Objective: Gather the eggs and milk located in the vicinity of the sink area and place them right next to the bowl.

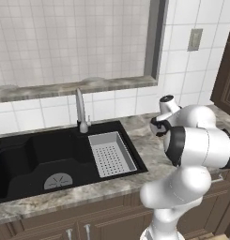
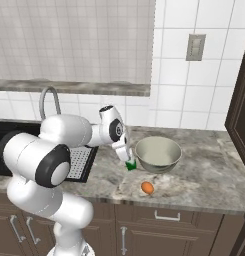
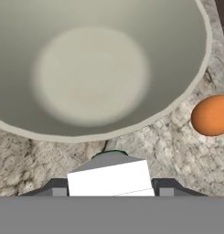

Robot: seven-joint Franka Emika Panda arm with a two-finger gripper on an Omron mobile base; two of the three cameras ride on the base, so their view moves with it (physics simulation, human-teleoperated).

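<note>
While the pincer grips the milk – just beside the bowl – one egg lies near.

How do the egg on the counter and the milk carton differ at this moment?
The egg is orange-brown and rounded; the milk carton has a green body and a flat white top. The egg lies free on the counter, apart from the bowl; the milk carton sits between the gripper's jaws, close beside the bowl's rim. Both are much smaller than the bowl.
</note>
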